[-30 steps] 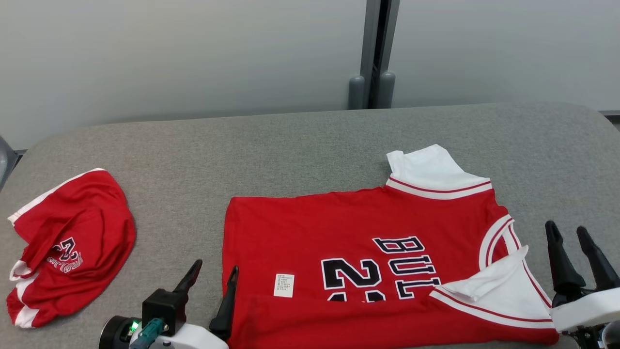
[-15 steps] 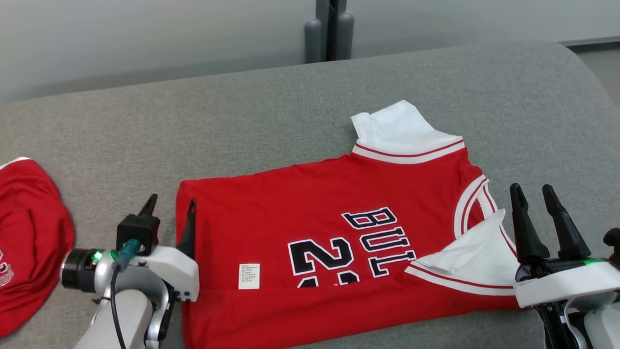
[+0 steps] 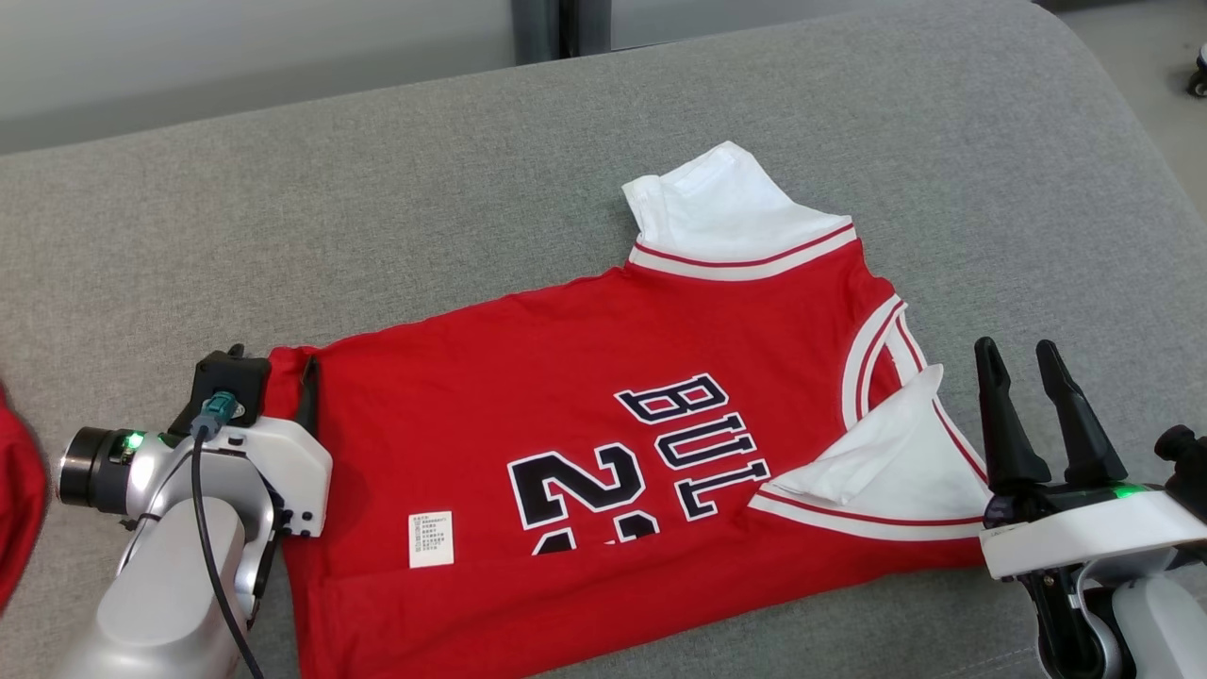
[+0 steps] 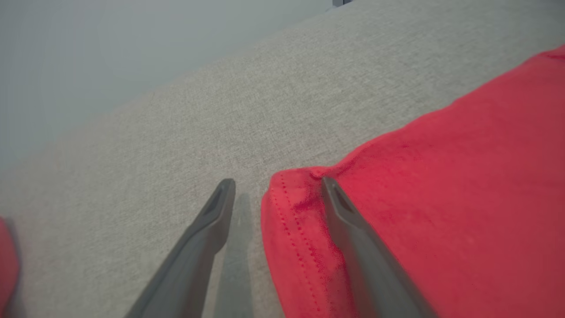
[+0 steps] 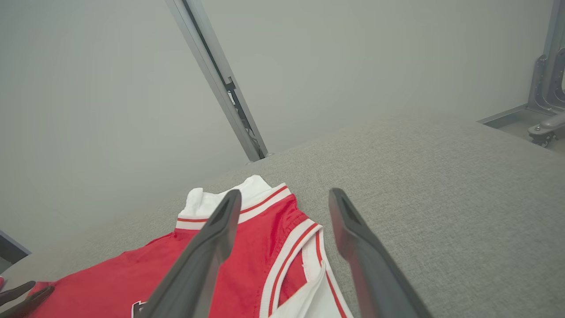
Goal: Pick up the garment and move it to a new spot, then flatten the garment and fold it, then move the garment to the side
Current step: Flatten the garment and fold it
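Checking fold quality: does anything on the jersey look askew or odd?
Yes. The jersey lies only half folded: its near white sleeve is flipped over the chest, and a folded-up near edge cuts off the printed number.

The red shirt (image 3: pixel 453 377) has big black letters (image 3: pixel 698 438) with white edges that say "BUL". They stop at a fold in the cloth. Next to them is a big black 2 (image 3: pixel 566 486), then a bit of 1 more number that cannot be read. A small white label (image 3: pixel 431 539) on the shirt has print too tiny to read.
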{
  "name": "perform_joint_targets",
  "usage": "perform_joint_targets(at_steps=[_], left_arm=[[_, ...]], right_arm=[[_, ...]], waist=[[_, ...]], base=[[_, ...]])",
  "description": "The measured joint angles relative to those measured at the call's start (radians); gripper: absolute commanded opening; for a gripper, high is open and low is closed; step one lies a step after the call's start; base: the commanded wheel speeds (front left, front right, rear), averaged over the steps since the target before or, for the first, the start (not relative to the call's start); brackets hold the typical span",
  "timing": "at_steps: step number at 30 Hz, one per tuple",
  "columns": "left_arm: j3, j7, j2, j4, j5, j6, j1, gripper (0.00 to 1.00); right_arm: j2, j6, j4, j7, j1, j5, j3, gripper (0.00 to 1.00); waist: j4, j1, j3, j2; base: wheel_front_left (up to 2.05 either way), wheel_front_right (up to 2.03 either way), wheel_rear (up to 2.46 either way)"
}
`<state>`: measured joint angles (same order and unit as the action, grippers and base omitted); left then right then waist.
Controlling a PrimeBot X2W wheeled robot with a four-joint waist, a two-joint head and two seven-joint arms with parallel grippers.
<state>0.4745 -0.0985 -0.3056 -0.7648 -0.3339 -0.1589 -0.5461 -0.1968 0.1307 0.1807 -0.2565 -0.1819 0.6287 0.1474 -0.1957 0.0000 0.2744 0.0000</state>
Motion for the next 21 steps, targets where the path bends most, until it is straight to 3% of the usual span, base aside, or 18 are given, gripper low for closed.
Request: perform_joint_targets(at_steps=[7,8,9,11,21], left_arm=[[0.012,-0.012,0.007,-0.085,0.000,0.018,-0.052,1.00],[0.014,-0.010,0.010,-0.091,0.000,0.024,-0.057,0.74],[0.018,-0.007,0.011,-0.099,0.000,0.032,-0.061,0.39],[0.026,-0.008,0.019,-0.112,-0.001,0.045,-0.069,0.00],[0.043,-0.075,0.065,-0.099,-0.006,0.052,-0.097,0.00]], right_arm=[[0.007,0.000,0.017,-0.002,-0.014,0.003,0.011,1.00],[0.007,0.000,0.019,-0.003,-0.014,0.003,0.011,1.00],[0.007,0.000,0.020,-0.003,-0.014,0.003,0.011,1.00],[0.007,0.000,0.023,-0.003,-0.014,0.003,0.009,1.00],[-0.007,0.000,0.041,-0.005,-0.050,-0.010,-0.017,1.00]], waist=[[0.001,0.0000,0.004,0.0000],[0.002,0.0000,0.004,0.0000],[0.003,0.0000,0.003,0.0000],[0.006,0.0000,0.002,0.0000],[0.059,0.0000,0.005,0.0000]], base=[[0.00,0.00,0.00],[0.00,0.00,0.00],[0.00,0.00,0.00],[0.00,0.00,0.00],[0.00,0.00,0.00]])
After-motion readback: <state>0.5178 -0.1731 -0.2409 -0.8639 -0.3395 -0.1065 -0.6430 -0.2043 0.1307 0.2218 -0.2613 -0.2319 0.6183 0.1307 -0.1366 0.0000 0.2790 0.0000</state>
